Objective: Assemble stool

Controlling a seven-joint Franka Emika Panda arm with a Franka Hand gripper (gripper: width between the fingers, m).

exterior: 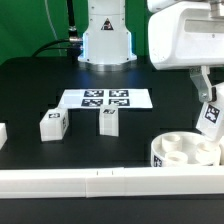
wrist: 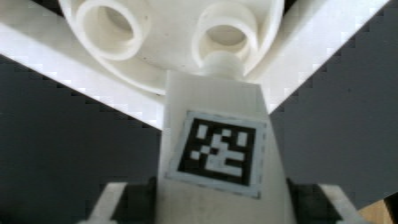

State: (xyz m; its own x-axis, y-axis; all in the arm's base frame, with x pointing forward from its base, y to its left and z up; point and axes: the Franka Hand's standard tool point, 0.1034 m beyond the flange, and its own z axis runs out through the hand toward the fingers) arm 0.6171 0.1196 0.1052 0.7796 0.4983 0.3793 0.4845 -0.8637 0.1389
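Exterior view, black table [exterior: 30, 95], green backdrop [exterior: 25, 25], seat [exterior: 185, 151] beside white rail [exterior: 70, 182]

Flat on the black table [exterior: 30, 95], toward the back: the marker board [exterior: 105, 99], white with several black-and-white square tags. Along the table's near edge, a long white border rail [exterior: 60, 182]. Behind, at the exterior view's left, a green backdrop [exterior: 25, 25].

The round seat [exterior: 185, 152] and the raised leg [exterior: 210, 114] look like smooth, faintly glossy white plastic over the matt black table [exterior: 30, 85].
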